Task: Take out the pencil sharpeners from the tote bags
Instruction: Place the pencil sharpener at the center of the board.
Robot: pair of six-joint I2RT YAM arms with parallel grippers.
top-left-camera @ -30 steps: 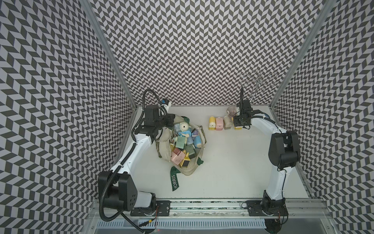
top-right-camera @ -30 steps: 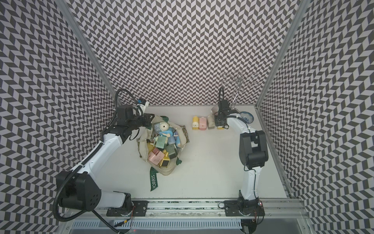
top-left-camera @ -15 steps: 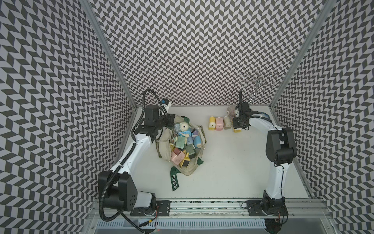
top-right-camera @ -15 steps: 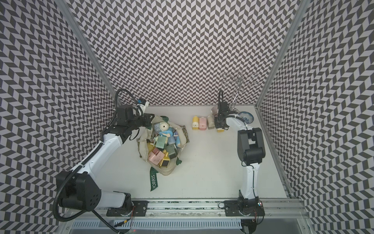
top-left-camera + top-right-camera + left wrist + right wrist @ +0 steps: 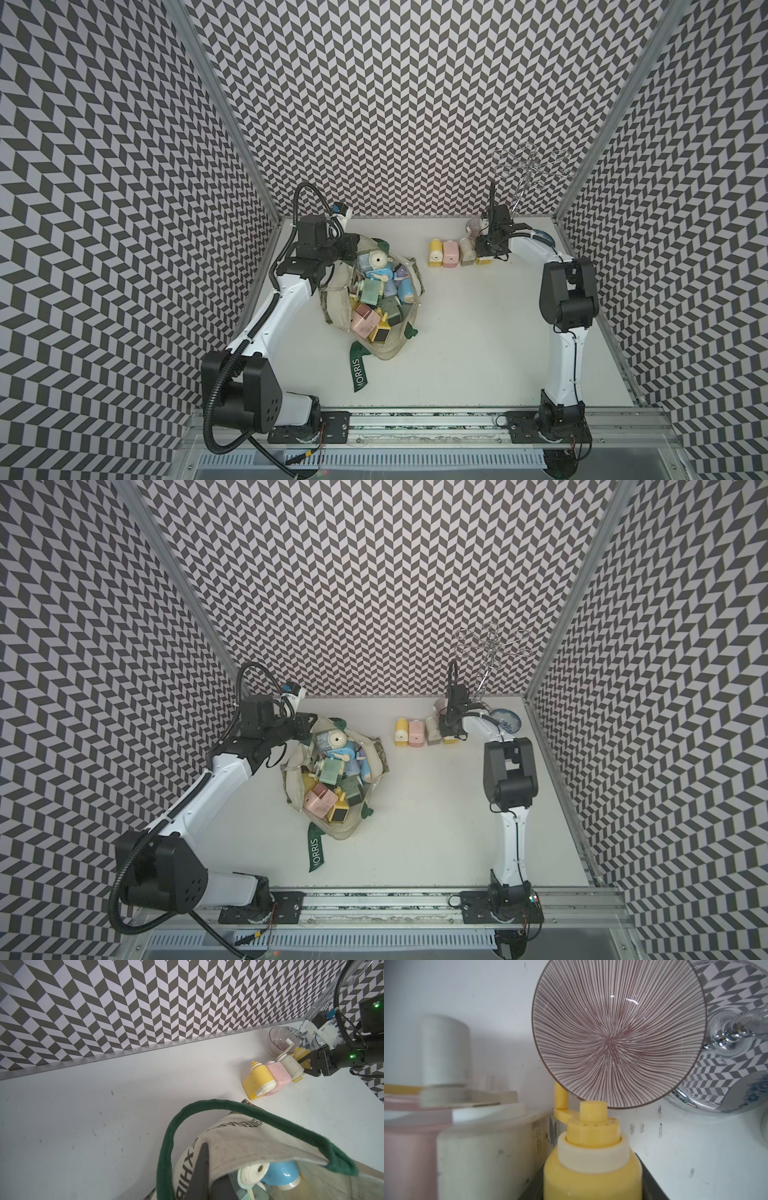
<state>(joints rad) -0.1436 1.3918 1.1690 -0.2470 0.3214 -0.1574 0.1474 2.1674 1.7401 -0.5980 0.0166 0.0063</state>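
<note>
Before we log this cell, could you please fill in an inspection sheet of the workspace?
Surface: table, white, lightly scuffed.
Job's things: bag lies open, holding many sharpeners; a row of three sits outside, a fourth sharpener beside it.
Clutter: striped bowl, blue bowl and stand, far right corner.
Grippers: left gripper shut on bag; right gripper shut on fourth sharpener.
Cables: left hose and right hose loop above the wrists.
Surroundings: chevron walls; rail in front.

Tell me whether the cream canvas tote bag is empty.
Not empty: the bag lies open, many pastel plastic sharpeners heaped inside.
</note>
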